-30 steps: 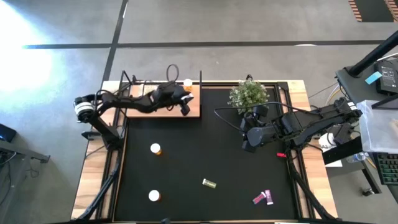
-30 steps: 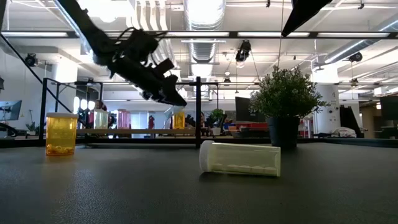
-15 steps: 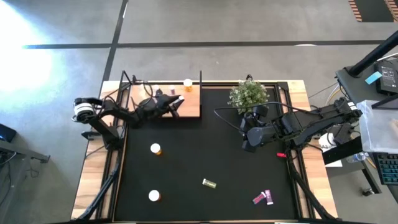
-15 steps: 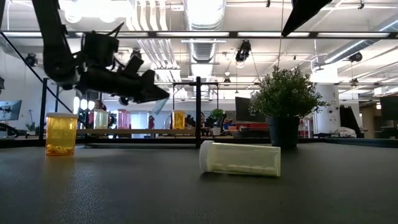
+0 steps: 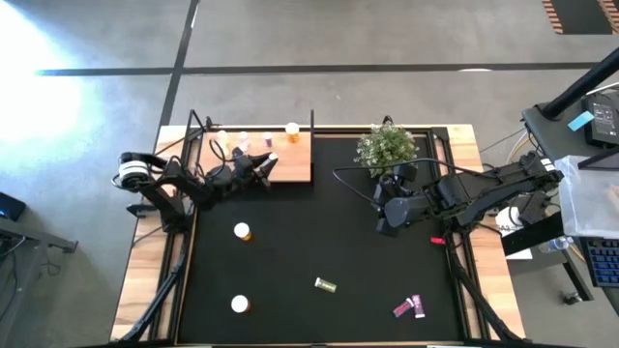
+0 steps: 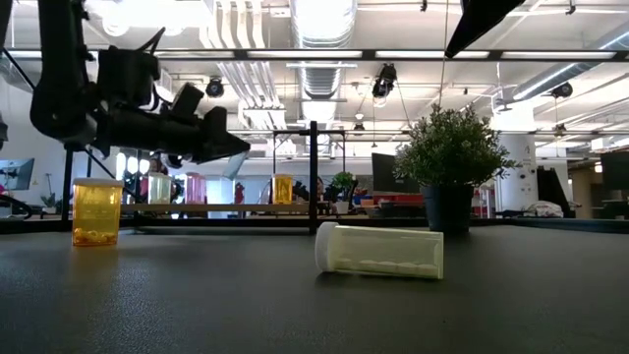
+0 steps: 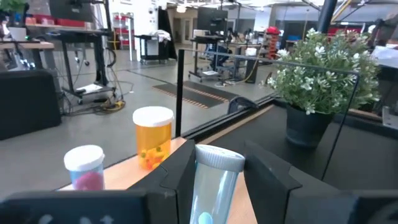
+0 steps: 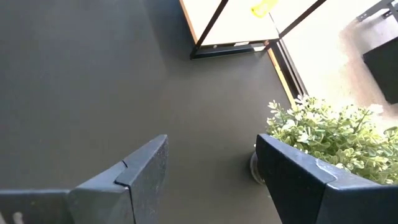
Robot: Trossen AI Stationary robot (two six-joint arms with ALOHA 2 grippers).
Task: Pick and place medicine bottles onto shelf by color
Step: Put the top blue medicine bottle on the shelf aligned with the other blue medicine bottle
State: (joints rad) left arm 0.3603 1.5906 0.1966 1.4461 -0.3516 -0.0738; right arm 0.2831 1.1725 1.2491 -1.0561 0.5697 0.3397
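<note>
I had drawn the left gripper (image 5: 268, 160) back off the shelf (image 5: 290, 170) toward the bench's left edge, fingers closed on a pale bottle. An orange bottle stood on the shelf just ahead. The right gripper (image 5: 384, 224) waited parted beside the plant (image 5: 385, 147).

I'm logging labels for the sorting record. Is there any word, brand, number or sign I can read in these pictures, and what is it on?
None can be read.
The medicine bottles: the orange bottle on the shelf and the pale bottle lying on the mat show no readable label.
The background of the low view: shapes too small and blurred to read.
</note>
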